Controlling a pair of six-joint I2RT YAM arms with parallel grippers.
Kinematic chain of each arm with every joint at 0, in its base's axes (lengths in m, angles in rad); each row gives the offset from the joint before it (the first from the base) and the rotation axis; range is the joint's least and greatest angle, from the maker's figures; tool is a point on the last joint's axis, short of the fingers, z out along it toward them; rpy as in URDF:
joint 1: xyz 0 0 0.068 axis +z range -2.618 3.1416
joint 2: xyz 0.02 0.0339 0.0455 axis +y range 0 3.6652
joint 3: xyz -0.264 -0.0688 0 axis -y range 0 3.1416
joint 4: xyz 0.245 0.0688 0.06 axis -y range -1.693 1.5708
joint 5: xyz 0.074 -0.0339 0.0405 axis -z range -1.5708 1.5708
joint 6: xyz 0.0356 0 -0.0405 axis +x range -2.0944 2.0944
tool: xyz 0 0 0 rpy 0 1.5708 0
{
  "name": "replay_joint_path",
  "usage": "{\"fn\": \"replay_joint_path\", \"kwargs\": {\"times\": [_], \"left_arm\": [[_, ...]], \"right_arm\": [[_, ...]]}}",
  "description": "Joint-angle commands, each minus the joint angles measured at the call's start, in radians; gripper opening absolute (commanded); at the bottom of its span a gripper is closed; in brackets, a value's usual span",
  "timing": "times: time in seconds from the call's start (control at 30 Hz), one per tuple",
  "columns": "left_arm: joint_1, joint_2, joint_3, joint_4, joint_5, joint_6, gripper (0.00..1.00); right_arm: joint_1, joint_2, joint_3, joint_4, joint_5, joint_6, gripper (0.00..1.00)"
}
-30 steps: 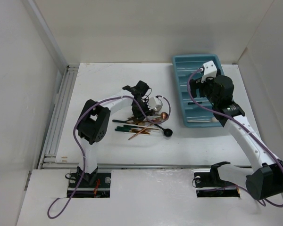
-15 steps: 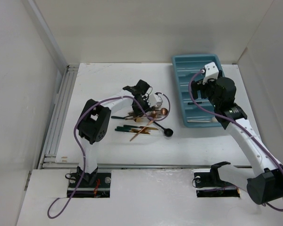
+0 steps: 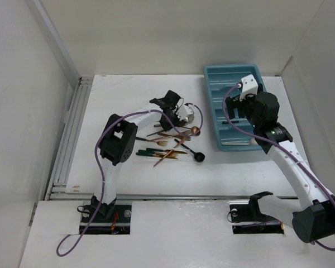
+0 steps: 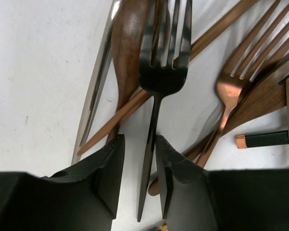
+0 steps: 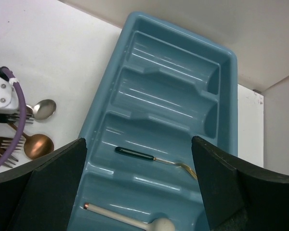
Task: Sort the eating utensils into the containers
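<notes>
Where white walls (image 3: pixel 39 111) box a white table (image 3: pixel 128 95), my barely parted left gripper (image 4: pixel 138 144) straddles a black metal fork (image 4: pixel 164 82) at centre; my right gripper (image 5: pixel 139 144) gapes.

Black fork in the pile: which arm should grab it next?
Left. The left jaws straddle the fork handle, slightly apart, so closing them should be enough. The right jaws hang wide open over the tray, away from the pile.

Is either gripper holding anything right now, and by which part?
Nothing clamped. The left gripper straddles the black fork at its handle, gap showing; the right gripper is open.
</notes>
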Motion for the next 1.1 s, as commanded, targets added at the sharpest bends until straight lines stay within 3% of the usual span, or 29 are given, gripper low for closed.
{"fn": "replay_joint_path", "kwargs": {"times": [0.0,0.17,0.23,0.4,0.57,0.8,0.93,1.07], "left_arm": [[0.009,0.025,-0.038,-0.053,-0.014,0.030,0.29],[0.009,0.013,-0.078,-0.063,0.008,0.039,0.18],[0.009,-0.022,-0.105,-0.063,0.008,0.039,0.00],[0.009,-0.046,-0.118,-0.081,0.040,0.027,0.00],[0.080,-0.145,-0.005,-0.112,0.135,-0.048,0.00],[0.092,-0.208,0.111,-0.165,0.212,-0.071,0.00],[0.071,-0.175,0.261,-0.188,0.236,-0.081,0.00],[-0.024,-0.084,0.446,-0.061,0.236,-0.091,0.00]], "right_arm": [[0.003,-0.039,0.005,0.005,0.017,-0.018,0.94],[0.003,-0.050,0.005,0.005,0.029,-0.018,0.94],[0.003,-0.050,0.005,0.005,0.038,-0.018,0.94],[0.003,-0.050,0.005,0.005,0.038,-0.018,0.94],[0.003,-0.059,0.005,0.005,0.038,-0.009,0.94],[0.003,-0.059,0.026,0.005,0.038,0.023,0.94],[0.003,-0.059,0.059,0.005,0.101,0.056,0.93],[0.003,-0.114,0.106,0.005,0.224,0.076,0.93]]}}
